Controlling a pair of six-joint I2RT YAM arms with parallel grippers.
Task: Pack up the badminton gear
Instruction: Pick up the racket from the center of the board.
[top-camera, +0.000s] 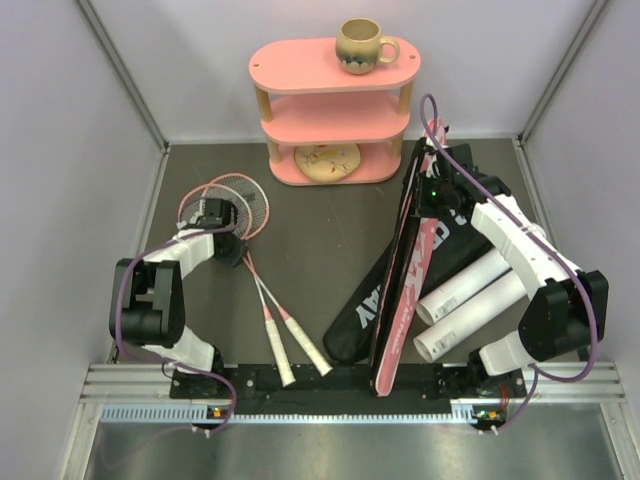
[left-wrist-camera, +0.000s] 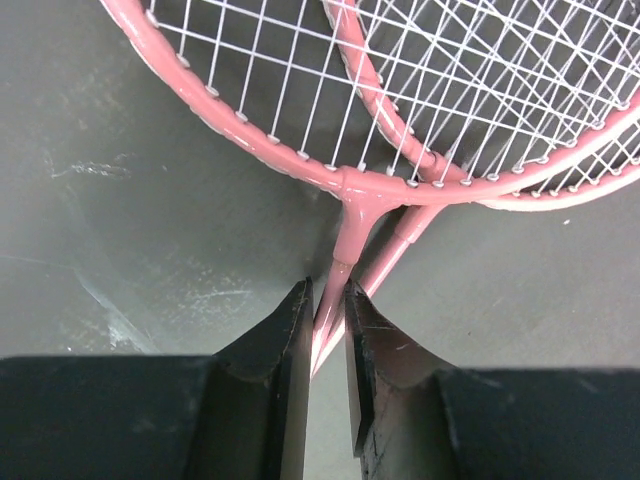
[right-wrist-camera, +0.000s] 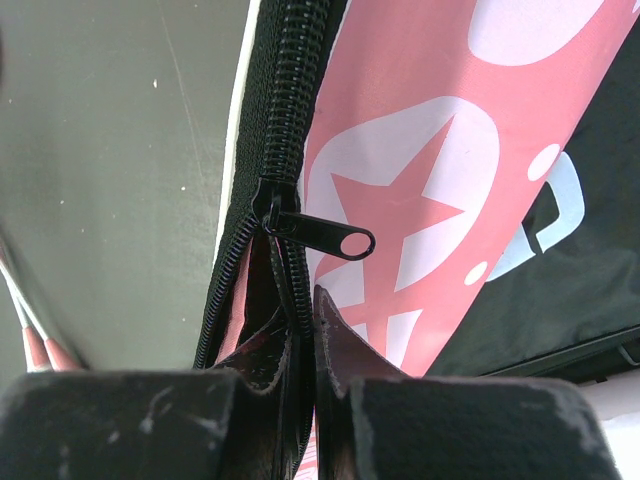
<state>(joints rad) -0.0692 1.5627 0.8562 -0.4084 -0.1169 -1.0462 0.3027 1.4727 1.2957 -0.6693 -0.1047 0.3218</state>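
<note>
Two pink-framed rackets (top-camera: 225, 205) lie crossed on the left of the table, their white handles (top-camera: 285, 350) pointing at the near edge. My left gripper (left-wrist-camera: 328, 295) is down over their thin pink shafts (left-wrist-camera: 345, 255) just below the heads. Its jaws stand narrowly apart with the shafts between them. My right gripper (right-wrist-camera: 305, 300) is shut on the zipper edge of the pink bag (right-wrist-camera: 420, 170), just below the black zipper pull (right-wrist-camera: 330, 235). That bag (top-camera: 400, 300) stands on edge, partly unzipped, against the black CROSSWAY bag (top-camera: 360, 310). Two white tubes (top-camera: 470, 300) lie beside them.
A pink three-tier oval shelf (top-camera: 335, 110) stands at the back centre with a beige mug (top-camera: 362, 45) on top. Grey walls close in the left, right and back sides. The metal rail (top-camera: 350, 385) runs along the near edge.
</note>
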